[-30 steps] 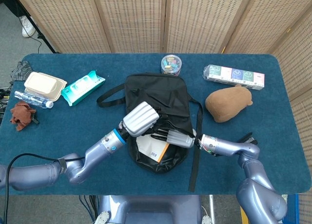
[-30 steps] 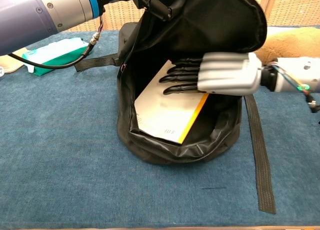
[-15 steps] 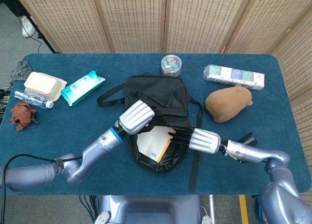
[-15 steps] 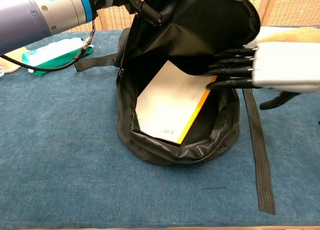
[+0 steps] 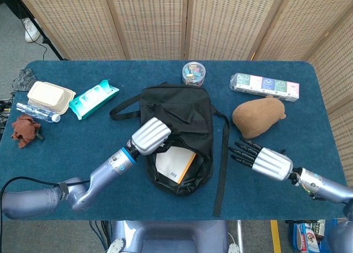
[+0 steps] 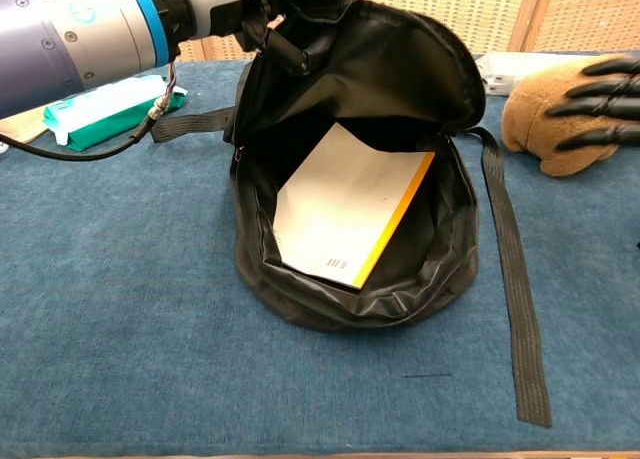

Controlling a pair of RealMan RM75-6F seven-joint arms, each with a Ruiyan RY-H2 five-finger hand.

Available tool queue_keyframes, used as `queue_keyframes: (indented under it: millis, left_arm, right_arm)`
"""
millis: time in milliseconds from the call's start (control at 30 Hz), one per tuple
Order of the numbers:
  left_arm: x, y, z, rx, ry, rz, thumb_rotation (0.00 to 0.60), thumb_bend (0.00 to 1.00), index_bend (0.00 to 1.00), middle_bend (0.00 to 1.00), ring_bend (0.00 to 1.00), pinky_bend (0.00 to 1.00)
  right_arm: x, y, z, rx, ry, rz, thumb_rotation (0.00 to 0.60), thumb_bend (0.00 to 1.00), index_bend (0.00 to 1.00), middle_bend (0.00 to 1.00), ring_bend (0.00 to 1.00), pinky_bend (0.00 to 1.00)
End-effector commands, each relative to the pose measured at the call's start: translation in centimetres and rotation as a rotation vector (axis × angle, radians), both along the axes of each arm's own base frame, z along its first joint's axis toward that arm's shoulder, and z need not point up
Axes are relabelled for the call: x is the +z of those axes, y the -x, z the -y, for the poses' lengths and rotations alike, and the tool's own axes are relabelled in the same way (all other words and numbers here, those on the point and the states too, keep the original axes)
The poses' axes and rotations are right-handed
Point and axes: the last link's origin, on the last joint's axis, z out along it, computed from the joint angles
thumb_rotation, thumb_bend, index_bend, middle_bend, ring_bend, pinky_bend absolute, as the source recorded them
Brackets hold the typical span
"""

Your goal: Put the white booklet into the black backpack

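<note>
Right hand [image 5: 263,160] withdrawn from black backpack [image 5: 182,116], fingers spread, holding nothing, left hand [image 5: 149,135] gripping flap, white booklet [image 6: 345,217] beneath, chest view alone showing grip.

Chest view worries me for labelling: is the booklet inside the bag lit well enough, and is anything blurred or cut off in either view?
Chest view: white booklet sharp and readable, though the black backpack flap shades its upper edge; right hand cropped at the frame edge. Head view: even light, no glare, both hands sharp, left hand at the bag's opening.
</note>
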Motion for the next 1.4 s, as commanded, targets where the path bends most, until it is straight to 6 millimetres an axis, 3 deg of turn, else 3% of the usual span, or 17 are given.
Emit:
queue_keyframes:
  millis: [33,100,267,367,433,600,700,833,1133,1333,1400]
  left_arm:
    - [0.0,0.5,0.5,0.001,0.039,-0.028,0.6,0.55,0.71,0.6,0.5,0.7]
    - [0.0,0.8,0.9,0.008,0.079,-0.053,0.6,0.47,0.63,0.5,0.43,0.64]
    - [0.4,1.6,1.9,0.031,0.169,-0.12,0.6,0.19,0.25,0.11,0.08,0.29]
    - [0.7,2.0,2.8,0.05,0.217,-0.146,0.6,0.08,0.05,0.0,0.0,0.16]
    - [1.1,2.5,3.6,0.075,0.254,-0.154,0.6,0.05,0.0,0.0,0.0,0.09]
    - [4.0,4.3,4.5,0.087,0.127,-0.116,0.6,0.04,0.0,0.0,0.0,0.02]
    - [6.6,6.9,4.7,0.095,-0.095,-0.136,0.6,0.04,0.0,0.0,0.0,0.02]
    - [9.0,10.5,5.9,0.197,-0.232,-0.128,0.6,0.04,0.0,0.0,0.0,0.01]
    - [12.5,18.3,9.5,0.416,-0.34,-0.125,0.6,0.04,0.0,0.0,0.0,0.0]
    - [14.6,23.9,13.5,0.622,-0.448,-0.116,0.6,0.04,0.0,0.0,0.0,0.0]
    - [15.1,24.9,14.7,0.666,-0.485,-0.109,0.6,0.04,0.0,0.0,0.0,0.0]
  right_arm:
    - [2.0,1.2,0.3,-0.059,0.069,-0.007,0.6,0.0,0.13,0.0,0.0,0.02]
    - [3.2,1.9,0.5,-0.099,0.116,-0.006,0.6,0.0,0.13,0.0,0.0,0.03]
    - [5.7,3.5,0.9,-0.205,0.222,0.004,0.6,0.0,0.14,0.0,0.0,0.04]
    - [6.8,4.8,1.0,-0.285,0.285,0.014,0.6,0.0,0.14,0.0,0.0,0.05]
    - [7.6,6.3,1.2,-0.398,0.352,0.044,0.6,0.0,0.13,0.0,0.0,0.05]
    - [8.4,8.6,0.7,-0.566,0.461,0.154,0.6,0.0,0.1,0.0,0.0,0.05]
    - [8.4,9.2,0.1,-0.63,0.505,0.274,0.6,0.0,0.07,0.0,0.0,0.05]
    - [7.9,9.0,-0.4,-0.663,0.503,0.39,0.6,0.0,0.05,0.0,0.0,0.05]
    - [7.0,6.2,-1.6,-0.705,0.427,0.526,0.6,0.0,0.04,0.0,0.0,0.05]
    - [6.9,2.4,-4.2,-0.808,0.395,0.62,0.6,0.0,0.01,0.0,0.0,0.02]
    - [6.9,1.4,-5.1,-0.835,0.394,0.648,0.6,0.0,0.0,0.0,0.0,0.01]
